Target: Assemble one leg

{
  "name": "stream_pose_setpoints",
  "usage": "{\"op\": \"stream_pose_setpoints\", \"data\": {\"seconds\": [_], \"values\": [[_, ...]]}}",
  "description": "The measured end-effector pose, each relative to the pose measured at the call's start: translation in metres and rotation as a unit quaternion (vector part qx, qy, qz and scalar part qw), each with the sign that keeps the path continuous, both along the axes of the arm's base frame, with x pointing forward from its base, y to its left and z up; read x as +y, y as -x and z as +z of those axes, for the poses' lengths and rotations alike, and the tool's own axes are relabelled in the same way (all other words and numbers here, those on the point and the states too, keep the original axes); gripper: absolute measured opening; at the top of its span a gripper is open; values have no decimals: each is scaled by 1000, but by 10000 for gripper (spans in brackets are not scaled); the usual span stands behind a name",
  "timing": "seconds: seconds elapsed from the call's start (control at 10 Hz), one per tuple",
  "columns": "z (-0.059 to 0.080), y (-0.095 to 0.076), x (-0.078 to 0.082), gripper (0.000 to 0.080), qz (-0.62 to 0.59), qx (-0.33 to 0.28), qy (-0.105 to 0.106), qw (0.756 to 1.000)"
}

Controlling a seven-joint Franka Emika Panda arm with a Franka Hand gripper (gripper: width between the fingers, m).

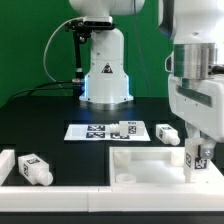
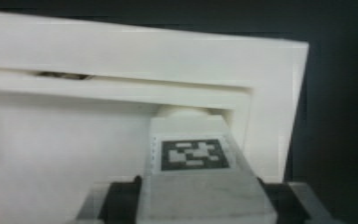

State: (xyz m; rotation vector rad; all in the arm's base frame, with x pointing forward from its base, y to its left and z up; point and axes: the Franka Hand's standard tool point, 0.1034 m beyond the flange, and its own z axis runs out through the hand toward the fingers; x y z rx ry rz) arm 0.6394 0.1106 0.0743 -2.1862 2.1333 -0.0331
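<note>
My gripper [image 1: 200, 166] is shut on a leg [image 1: 200, 155], a white peg with a black-and-white tag. It holds the leg over the right part of the large white square panel [image 1: 140, 168], near the exterior view's right edge. In the wrist view the leg [image 2: 197, 150] stands between my dark fingers [image 2: 144, 196], with the gripper [image 2: 204, 204] gripping its near end. The leg's far end points at the panel [image 2: 140, 60]. Whether the leg touches the panel cannot be told.
The marker board [image 1: 92, 131] lies behind the panel with a loose leg [image 1: 130, 128] on it. Another leg [image 1: 166, 132] lies to its right. One more leg lies at the exterior view's left. The robot base [image 1: 104, 70] stands at the back.
</note>
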Motion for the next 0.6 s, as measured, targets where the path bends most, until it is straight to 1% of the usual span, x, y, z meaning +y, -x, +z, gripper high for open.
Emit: {"op": "stream_pose_setpoints", "data": {"seconds": [0.1,0.2,0.4,0.5,0.6], "values": [[0,0,0,285,-78,5,-15,997],[0,-1,0,285,-135,3,-25,991],[-1,-2,-6,285,-204,7,-28,979],[-1,-1,-7,285,-204,6,-27,979],[-1,-1,-7,358,-201,5,-26,979]]}}
